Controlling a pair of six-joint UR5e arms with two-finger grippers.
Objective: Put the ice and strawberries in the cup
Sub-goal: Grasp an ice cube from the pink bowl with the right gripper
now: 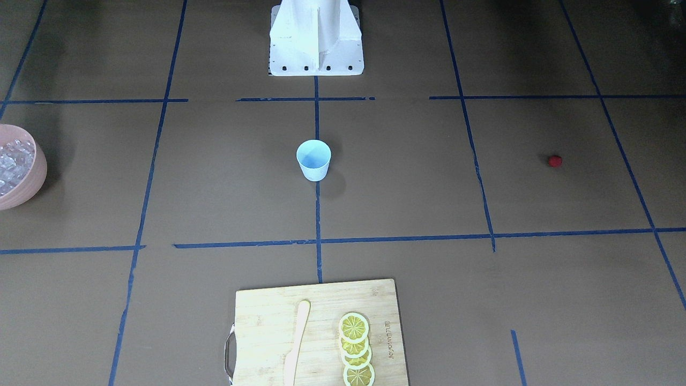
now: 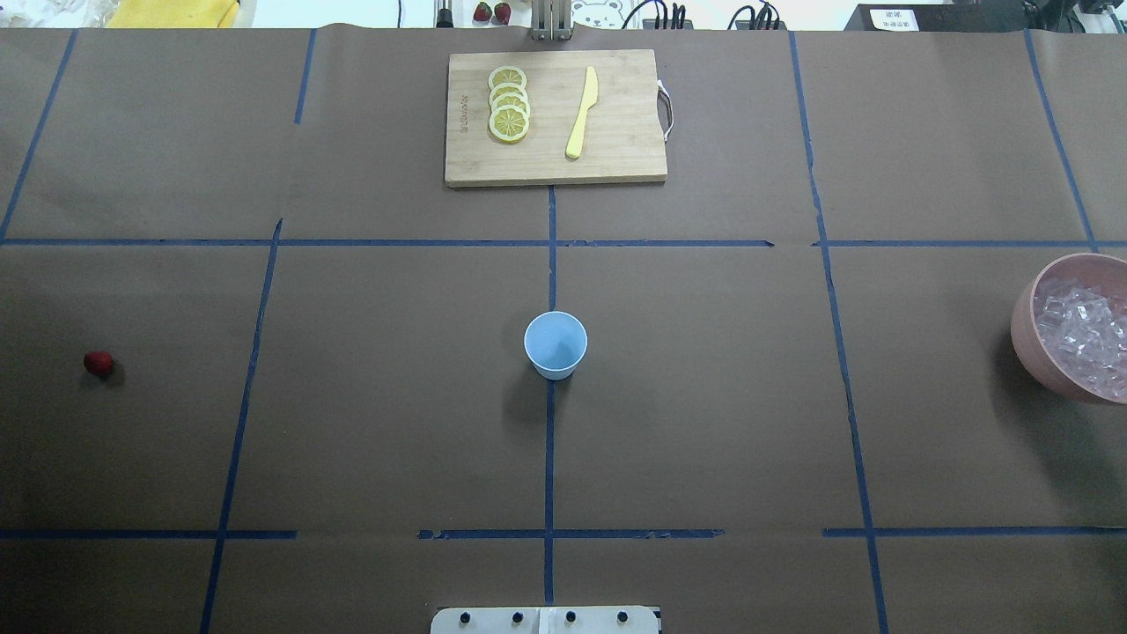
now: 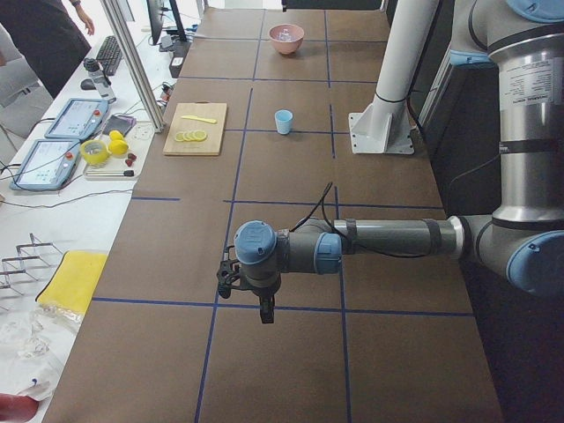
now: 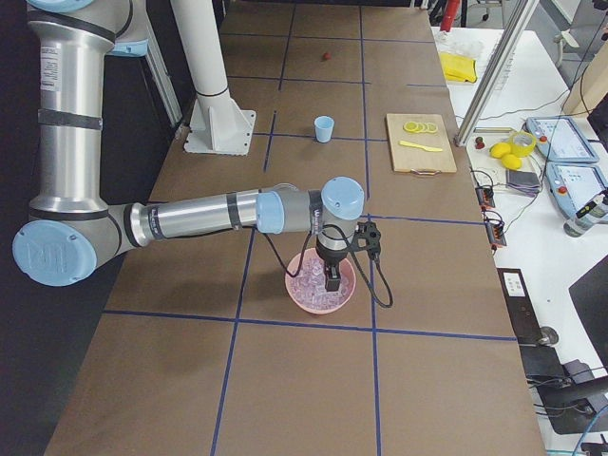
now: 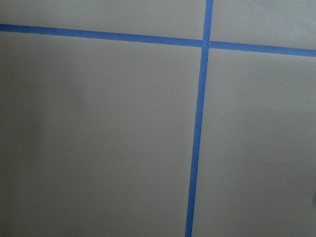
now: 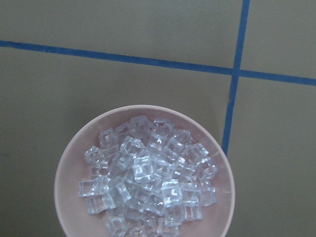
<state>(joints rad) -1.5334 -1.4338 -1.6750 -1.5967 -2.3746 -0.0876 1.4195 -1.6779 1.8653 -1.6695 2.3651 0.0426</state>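
Exterior right gives us the right pincer (image 4: 332,278) hanging tip-down over the pink bowl (image 6: 69,165). From that side view alone we cannot tell how far its jaws stand apart. The right wrist view looks straight down on the ice (image 6: 148,177), heaped loosely in the bowl.

We judge the first risk to lie in that heap. The cubes look glassy and slick, so a squeeze could shoot one out over the rim, or catch two and shed one in transit. A deep plunge might also push the bowl along the surface (image 2: 704,423).

The cup (image 2: 556,343) stands upright at the middle of the surface, well apart from the bowl, so any loosely held cube has a long carry. The cup looks light and tapered, and a clipped rim could tip it.

The left pincer (image 3: 264,310) hangs over bare paper, its opening likewise unreadable to us. Its wrist view shows only tape lines. The strawberry (image 2: 99,362) lies alone toward the robot's left end. Small and round, it may roll away if the jaws close off-centre.
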